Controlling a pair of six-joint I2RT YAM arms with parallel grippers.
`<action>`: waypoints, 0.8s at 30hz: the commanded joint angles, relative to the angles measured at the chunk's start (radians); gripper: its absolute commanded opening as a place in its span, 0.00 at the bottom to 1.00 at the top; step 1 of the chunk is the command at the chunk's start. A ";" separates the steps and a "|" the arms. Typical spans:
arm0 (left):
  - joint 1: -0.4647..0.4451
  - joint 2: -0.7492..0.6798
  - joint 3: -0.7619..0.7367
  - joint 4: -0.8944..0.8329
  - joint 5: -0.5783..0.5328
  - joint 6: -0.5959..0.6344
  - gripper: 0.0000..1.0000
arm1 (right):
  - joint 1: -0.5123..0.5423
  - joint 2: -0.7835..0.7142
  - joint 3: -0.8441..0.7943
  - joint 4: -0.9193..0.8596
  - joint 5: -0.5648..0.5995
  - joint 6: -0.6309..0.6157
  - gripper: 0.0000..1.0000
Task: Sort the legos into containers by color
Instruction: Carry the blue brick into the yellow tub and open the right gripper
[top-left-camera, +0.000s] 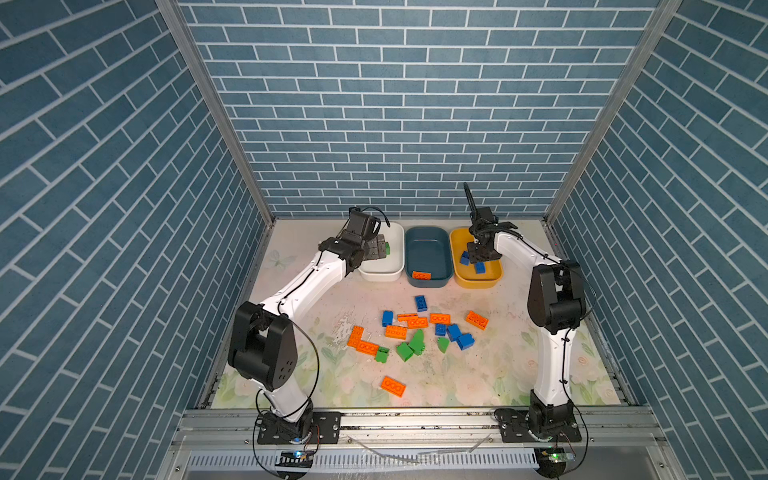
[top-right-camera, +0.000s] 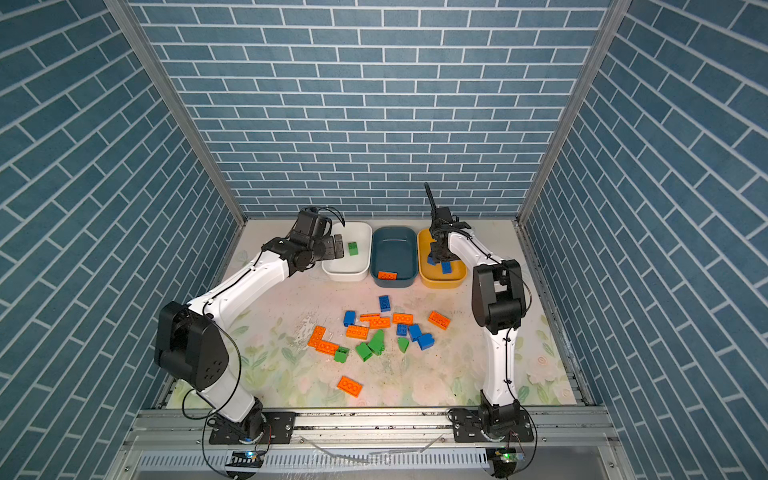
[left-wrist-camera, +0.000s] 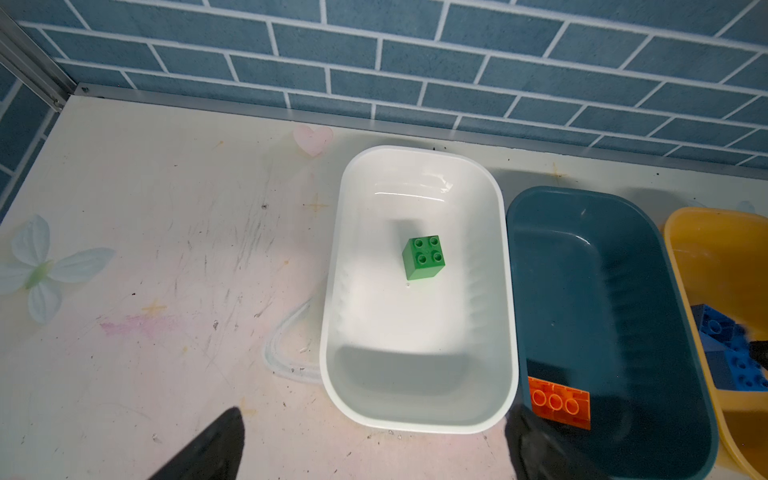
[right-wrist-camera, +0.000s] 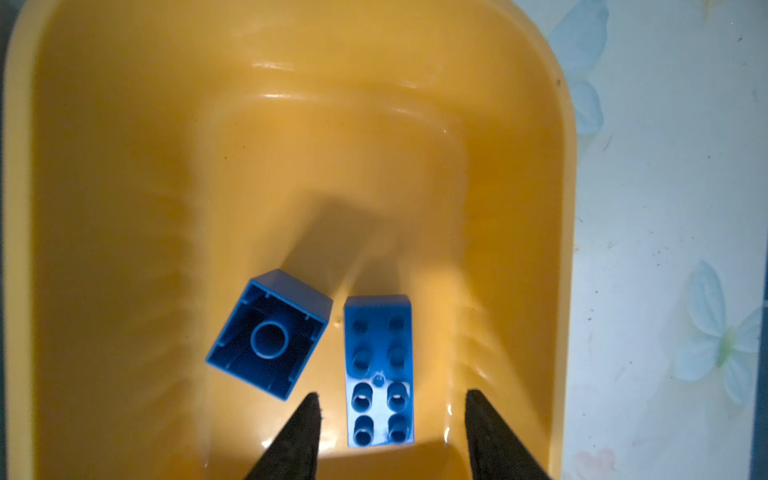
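1. R gripper (right-wrist-camera: 391, 394): jaws apart, nothing clamped. It hangs low inside the yellow tub (right-wrist-camera: 104, 166), far right of the table (top-left-camera: 519, 365).
2. Long blue brick (right-wrist-camera: 378, 365) lies studs-up on the tub floor, right between the fingers w/ a gap each side, so it looks let go. A 2nd blue brick (right-wrist-camera: 270, 336) lies just beside it, upside down.
3. L gripper (left-wrist-camera: 376, 415): jaws wide apart, empty, over the near-left edge of the white tub (left-wrist-camera: 490, 291), far left. One green brick (left-wrist-camera: 424, 257) sits studs-up mid-tub.
4. Middle teal tub (left-wrist-camera: 623, 291) holds one orange plate (left-wrist-camera: 559, 401) at its near end.
5. Rest of the bricks are a loose pile (top-left-camera: 395, 331) mid-table, on the near side of the tubs. So the next pick prob. means pulling back toward the near side.
6. Blue ones (top-left-camera: 454, 331) bunch on the pile's right, so the R arm (top-left-camera: 519, 249) is nearer, I'd say. A lone blue brick (top-left-camera: 421, 303) lies closest to the tubs, long axis approx. near–far. Green ones (top-left-camera: 404, 351) sit centre-left, nearer the L arm (top-left-camera: 307, 278).
7. Pose: R arm reaches far, wrist bent so the fingers point down. L arm is stretched far too, gripper tilted down toward its tub.
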 joint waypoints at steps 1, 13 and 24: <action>-0.001 0.029 0.016 -0.035 0.003 0.024 0.99 | 0.019 -0.079 -0.033 -0.031 0.048 0.012 0.63; -0.007 0.057 0.017 -0.008 0.093 0.012 0.99 | 0.034 -0.458 -0.466 0.149 -0.145 0.203 0.99; -0.008 0.080 0.021 0.036 0.247 0.017 0.99 | 0.073 -0.649 -0.838 0.283 -0.047 0.664 0.99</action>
